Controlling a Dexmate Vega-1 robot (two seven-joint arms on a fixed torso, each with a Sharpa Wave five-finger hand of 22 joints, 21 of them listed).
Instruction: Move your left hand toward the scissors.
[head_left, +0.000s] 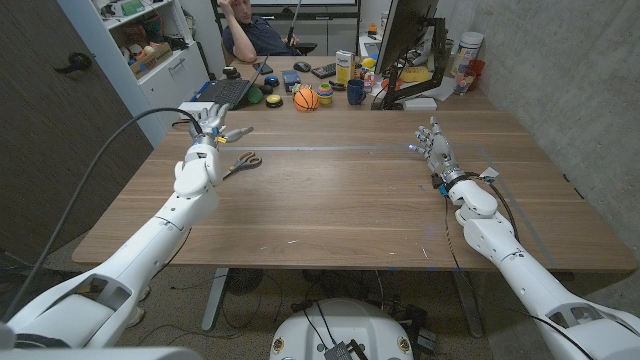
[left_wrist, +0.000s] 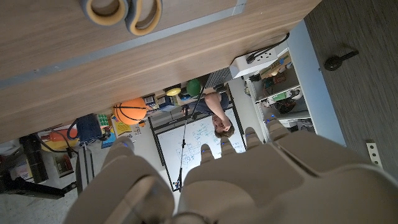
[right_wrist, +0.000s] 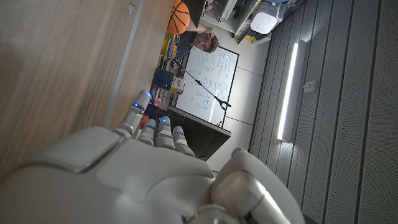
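The scissors lie on the wooden table with their tan and grey handle loops pointing toward the table's far right. My left hand is raised just left of them, fingers spread and reaching toward the far edge, holding nothing. In the left wrist view the scissors' handle loops show beyond my left hand, a gap apart. My right hand stands over the right half of the table, fingers apart and empty; the right wrist view shows my right hand from the palm side.
Along the far edge stand a laptop, a small orange basketball, a blue mug and a monitor. A person sits behind the table. A pale tape line crosses the tabletop.
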